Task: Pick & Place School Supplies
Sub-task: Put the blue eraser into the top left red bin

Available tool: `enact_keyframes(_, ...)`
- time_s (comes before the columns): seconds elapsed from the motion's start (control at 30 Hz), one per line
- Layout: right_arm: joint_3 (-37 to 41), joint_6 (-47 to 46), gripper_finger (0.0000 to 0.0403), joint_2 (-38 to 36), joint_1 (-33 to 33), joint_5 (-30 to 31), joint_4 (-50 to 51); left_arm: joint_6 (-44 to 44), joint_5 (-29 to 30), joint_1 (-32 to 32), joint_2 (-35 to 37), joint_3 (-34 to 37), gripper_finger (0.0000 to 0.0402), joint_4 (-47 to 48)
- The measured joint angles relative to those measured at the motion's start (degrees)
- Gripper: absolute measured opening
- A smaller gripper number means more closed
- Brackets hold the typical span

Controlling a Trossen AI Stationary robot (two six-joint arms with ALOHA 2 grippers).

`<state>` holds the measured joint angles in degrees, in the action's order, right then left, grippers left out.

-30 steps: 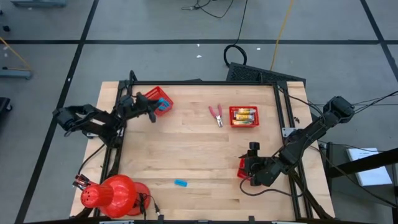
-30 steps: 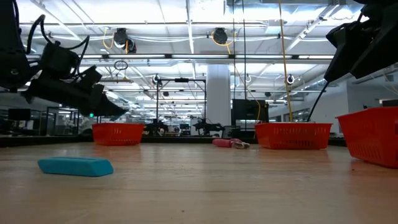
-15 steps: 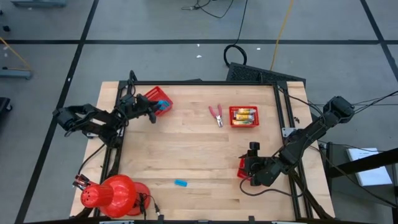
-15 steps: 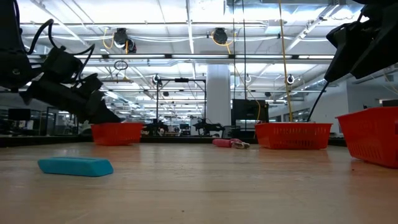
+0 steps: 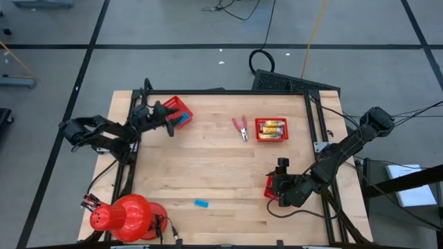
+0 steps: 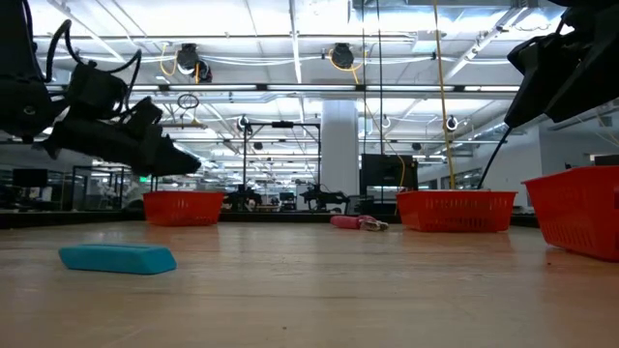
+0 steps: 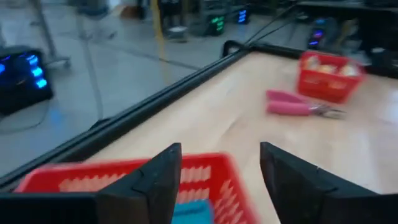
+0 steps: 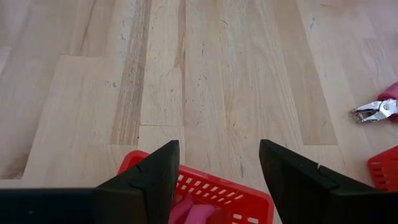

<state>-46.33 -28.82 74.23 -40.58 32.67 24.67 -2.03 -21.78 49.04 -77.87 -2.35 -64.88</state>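
My left gripper (image 5: pixel 169 117) (image 7: pixel 221 149) hovers open above the far-left red basket (image 5: pixel 177 111), where a light-blue block (image 7: pixel 193 211) lies. Over the near-right red basket (image 5: pixel 270 188) (image 8: pixel 205 186) stands my right gripper (image 5: pixel 280 167) (image 8: pixel 217 146), also open; something with a pink handle (image 8: pixel 194 214) lies inside that basket. Another light-blue block (image 5: pixel 201 203) (image 6: pixel 118 257) lies flat on the table toward its near edge. Red-handled pliers (image 5: pixel 241 127) (image 6: pixel 356 221) lie beside a third red basket (image 5: pixel 270 129) that holds yellow batteries.
A red cone-shaped thing (image 5: pixel 128 216) with clips and wires sits at the table's near left corner. A black frame rail (image 5: pixel 228 92) runs along the far edge and down both sides. Bare wood lies between the baskets in the middle of the table.
My left gripper has dipped toward the far-left basket and come up again, staying over it. My right gripper has kept still.
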Motion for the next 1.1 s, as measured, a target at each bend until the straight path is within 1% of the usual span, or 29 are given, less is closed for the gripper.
enact_keyframes(0.1,0.0,-0.04,0.0212,-0.01,0.0,0.0,0.0,-0.9,-2.81,-2.31,0.0,0.0,0.0201,0.29)
enact_keyframes(0.2,0.0,-0.04,0.0212,0.01,0.0,0.0,0.0,-0.94,-5.18,-6.52,0.0,0.0,0.0188,1.35)
enact_keyframes(0.33,0.0,-0.02,0.0212,-0.01,0.0,0.0,0.0,-1.79,-4.51,-14.95,0.0,0.0,0.0182,2.39)
enact_keyframes(0.47,0.0,0.1,0.0212,-0.01,0.0,0.0,-0.07,-1.69,0.18,-24.96,0.0,0.0,0.0182,3.55)
enact_keyframes(0.57,0.0,0.12,0.0212,0.01,0.0,0.02,-0.44,-0.01,3.21,-33.1,0.0,0.0,0.0182,5.31)
enact_keyframes(0.73,0.0,0.22,0.0212,0.0,0.0,0.01,-0.52,4.88,10.15,-46.85,0.0,-1.53,0.0182,11.54)
enact_keyframes(0.83,0.0,0.45,0.0212,-0.01,0.0,0.02,-0.74,7.31,14.72,-54.61,0.0,-5.19,0.0182,19.71)
enact_keyframes(0.93,0.0,0.59,0.0212,-0.01,0.0,0.02,-0.76,8.56,19.67,-60.96,0.0,-10.68,0.0182,31.25)
enact_keyframes(1.03,0.0,0.6,0.0212,-0.01,0.0,0.02,-0.79,9.35,22.6,-65.83,0.0,-16.4,0.0182,40.47)
enact_keyframes(1.1,0.0,0.6,0.0212,-0.01,0.0,0.02,-0.79,9.74,23.48,-68.41,0.0,-19.55,0.0182,44.16)
